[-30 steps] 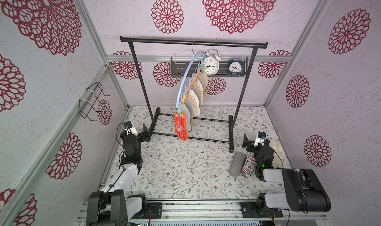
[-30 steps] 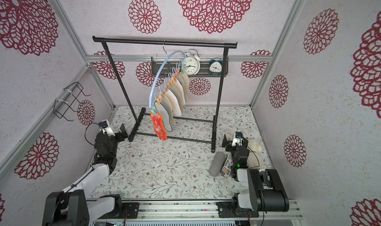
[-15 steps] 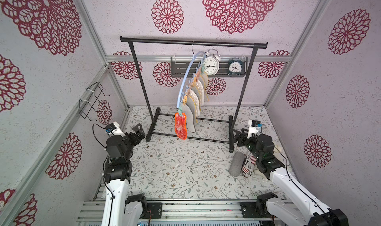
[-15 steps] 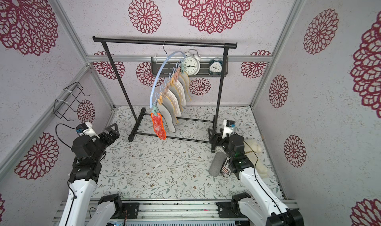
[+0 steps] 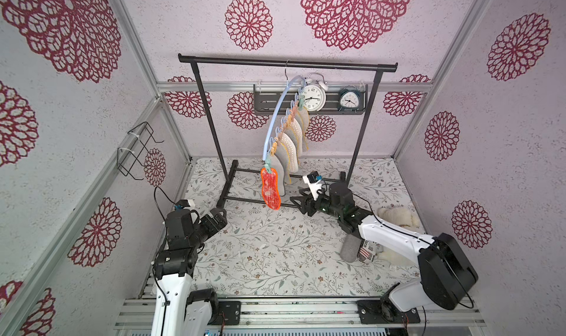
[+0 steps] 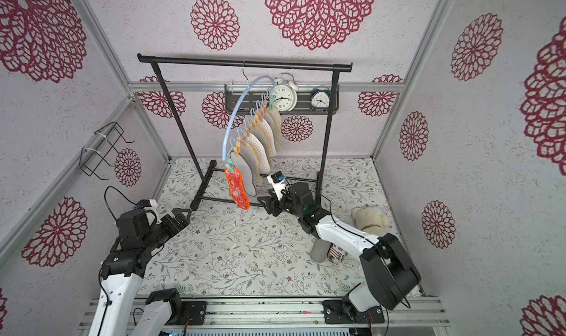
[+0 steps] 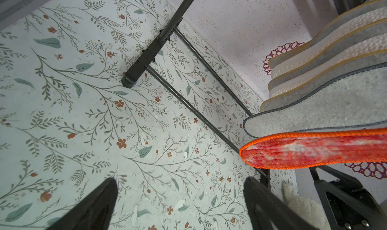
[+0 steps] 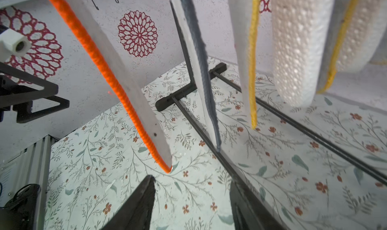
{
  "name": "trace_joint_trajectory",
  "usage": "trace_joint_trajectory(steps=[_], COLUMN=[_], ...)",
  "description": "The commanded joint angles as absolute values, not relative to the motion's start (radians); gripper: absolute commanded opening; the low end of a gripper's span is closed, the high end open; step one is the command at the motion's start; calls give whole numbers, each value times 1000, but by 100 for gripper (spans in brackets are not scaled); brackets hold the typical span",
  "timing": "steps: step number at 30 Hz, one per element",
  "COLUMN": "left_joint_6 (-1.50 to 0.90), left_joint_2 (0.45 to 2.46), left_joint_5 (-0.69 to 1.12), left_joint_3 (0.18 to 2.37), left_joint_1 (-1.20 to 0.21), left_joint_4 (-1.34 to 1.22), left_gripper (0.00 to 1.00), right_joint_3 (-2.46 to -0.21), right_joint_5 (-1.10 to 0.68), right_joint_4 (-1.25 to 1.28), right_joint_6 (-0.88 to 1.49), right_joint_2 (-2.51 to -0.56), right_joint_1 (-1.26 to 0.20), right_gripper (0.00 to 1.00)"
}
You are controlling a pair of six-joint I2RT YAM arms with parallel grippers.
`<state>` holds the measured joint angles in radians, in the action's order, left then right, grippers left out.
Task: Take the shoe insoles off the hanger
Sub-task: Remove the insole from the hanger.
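Observation:
The pale blue arched hanger (image 5: 277, 114) (image 6: 235, 111) hangs by its hook from the black rack, with a row of shoe insoles clipped under it. The orange-red gel insole (image 5: 270, 190) (image 6: 236, 190) (image 7: 314, 151) (image 8: 104, 71) hangs lowest and nearest. Behind it hang a grey insole (image 7: 324, 105) and yellow-edged ones (image 5: 289, 149). My right gripper (image 5: 296, 198) (image 6: 265, 199) (image 8: 191, 180) is open and empty just right of the orange insole's lower tip. My left gripper (image 5: 222, 215) (image 6: 183, 213) (image 7: 180, 182) is wide open and empty, left of the insoles.
The black garment rack (image 5: 288, 63) stands mid-floor, its base bars (image 7: 146, 57) under the insoles. Two alarm clocks (image 5: 312, 97) sit on a back-wall shelf. A wire bracket (image 5: 137, 149) hangs on the left wall. A grey felt roll (image 5: 349, 250), a labelled pack (image 5: 367, 251) and a plush toy (image 5: 395, 218) lie at the right.
The right arm has unfolded and reached forward toward the rack. The right gripper has come up beside the orange insole's tip and its jaws have narrowed. The insoles have not moved.

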<state>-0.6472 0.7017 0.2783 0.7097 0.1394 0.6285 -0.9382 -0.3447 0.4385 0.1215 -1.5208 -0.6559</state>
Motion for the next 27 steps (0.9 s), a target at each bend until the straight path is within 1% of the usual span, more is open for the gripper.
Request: trace_joint_trajectory(steps=[1, 5, 9, 16, 22, 23, 24, 25, 26, 27], left_joint_6=[-633, -628, -623, -614, -614, -610, -602, -595, -599, -604], left_joint_2=[683, 668, 667, 660, 663, 663, 663, 667, 668, 670], left_joint_5=[293, 297, 299, 259, 279, 286, 317, 358, 390, 414], left_joint_3=[714, 710, 710, 709, 709, 709, 706, 702, 699, 698], left_joint_1=[131, 131, 130, 130, 128, 128, 129, 127, 129, 128], left_joint_4=[637, 630, 629, 634, 630, 629, 614, 591, 572, 555], left_gripper=[97, 97, 97, 97, 97, 98, 98, 95, 93, 92], right_joint_3=[-1021, -1108, -1164, -1183, -1205, -1209, -1215, -1220, -1222, -1224], right_joint_5=[-431, -474, -488, -489, -471, -476, -487, -501, -513, -524], right_joint_4=[569, 584, 584, 614, 610, 612, 614, 618, 623, 631], right_joint_6=[49, 41, 21, -17, -31, -32, -29, -26, -20, -11], right_joint_2=[-1567, -1643, -1678, -1704, -1745, -1750, -1757, -1762, -1766, -1767], right_joint_1=[-670, -684, -704, -729, -732, -732, -732, -732, -732, -732], right_gripper=[60, 60, 60, 57, 57, 56, 53, 48, 41, 30])
